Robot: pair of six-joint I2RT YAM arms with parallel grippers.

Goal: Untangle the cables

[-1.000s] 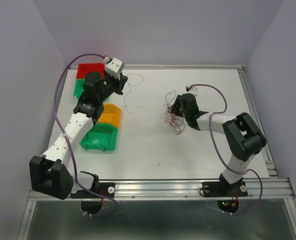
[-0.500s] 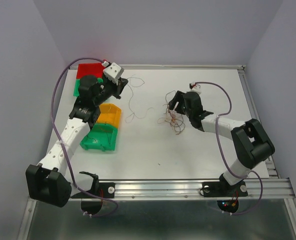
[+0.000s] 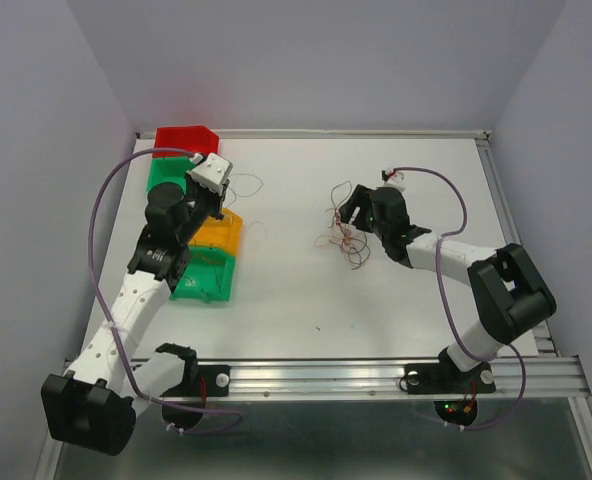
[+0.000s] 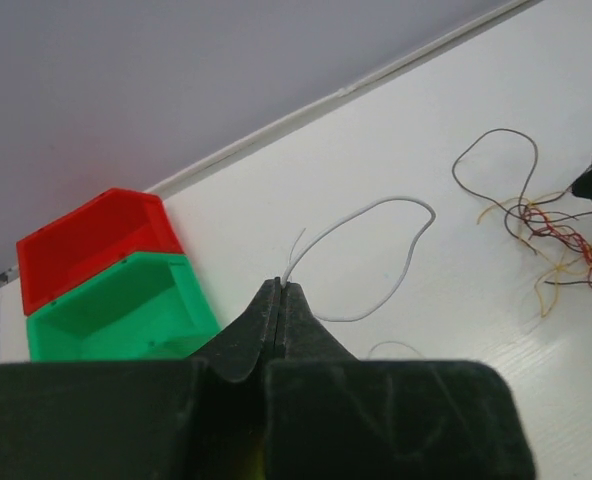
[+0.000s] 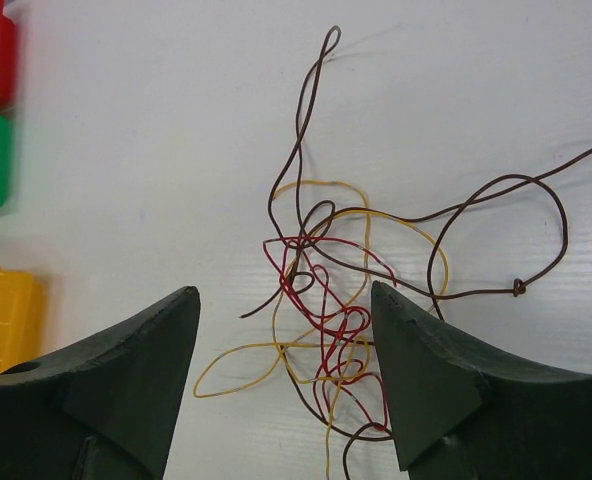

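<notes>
L gripper (image 4: pixel 279 285): jaws together, clamped on one end of a whitish-grey wire (image 4: pixel 406 205). The wire leaves the tips and loops out over the tabletop (image 3: pixel 306 290), well apart from the other strands. L arm is on the far-left side by the bins: red bin (image 4: pixel 86 240) at the back, green bin (image 4: pixel 116 310) touching it in front. An orange bin (image 3: pixel 221 232) and 2nd green bin (image 3: pixel 204 275) sit nearer the arm bases, also touching.

R gripper (image 5: pixel 283 290): jaws wide apart, nothing clamped. In the wrist view there is one finger on either side of the tangle (image 5: pixel 321 320). The tangle lies on the tabletop right of centre, w/ red, yellow + dark brown strands knotted together. A dark brown wire (image 5: pixel 496 182) loops out sideways w/ a small knot in it. Another brown loop sticks out away from the jaws. The R tips don't touch the tabletop.
</notes>
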